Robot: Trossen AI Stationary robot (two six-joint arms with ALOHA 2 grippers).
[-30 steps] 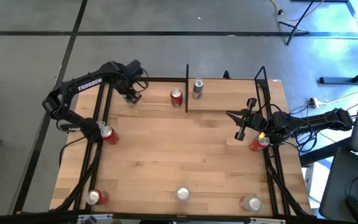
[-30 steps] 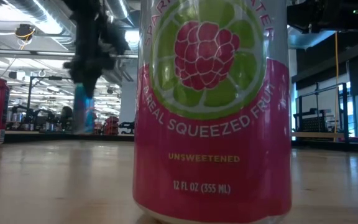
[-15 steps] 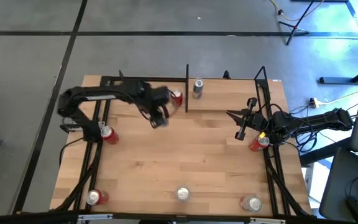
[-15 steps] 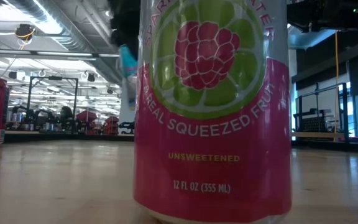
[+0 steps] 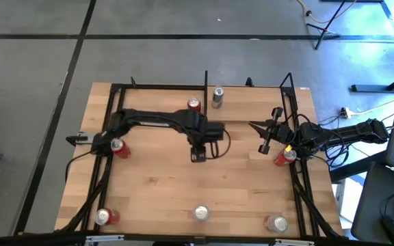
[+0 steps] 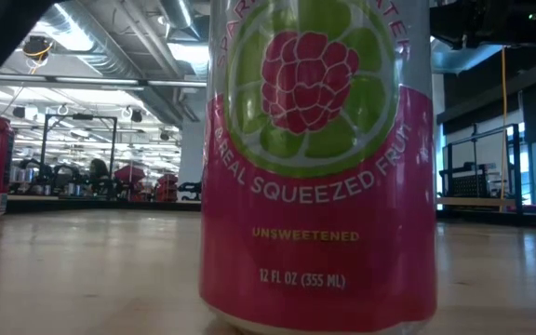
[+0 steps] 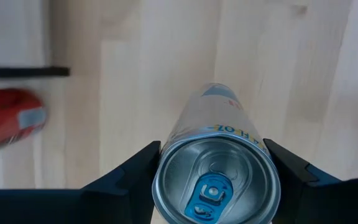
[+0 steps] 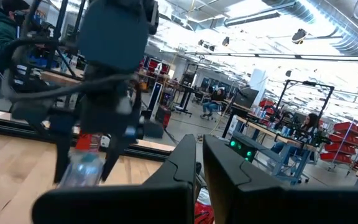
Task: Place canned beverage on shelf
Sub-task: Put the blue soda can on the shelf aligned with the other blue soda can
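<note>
My left gripper [image 5: 198,154] hangs over the middle of the table, shut on a silver can with a blue tab [image 7: 216,180]; the can also shows in the right wrist view [image 8: 82,169]. The shelf [image 5: 252,104] is the plank along the far edge between thin black uprights. A silver can stands on it and a red can [image 5: 194,104] on the table, either side of an upright. My right gripper [image 5: 255,127] waits shut and empty at the right, above the table. My left gripper pinches the can's upper side wall [image 7: 166,168], just below the rim, between its two fingers [image 7: 129,180]. The fingers come from above, pointing down. The can stays upright below them, top up. Whether its base is off the table I cannot tell.
Loose cans stand about the table: red ones at the left [image 5: 118,147], near left [image 5: 104,217] and right [image 5: 286,157], silver ones at the near edge [image 5: 201,213] and near right [image 5: 276,223]. A pink sparkling-water can [image 6: 319,167] fills the low view.
My left gripper has swung from the far left corner toward the table's right and near side, out to the middle, carrying the silver can upright all the way.
</note>
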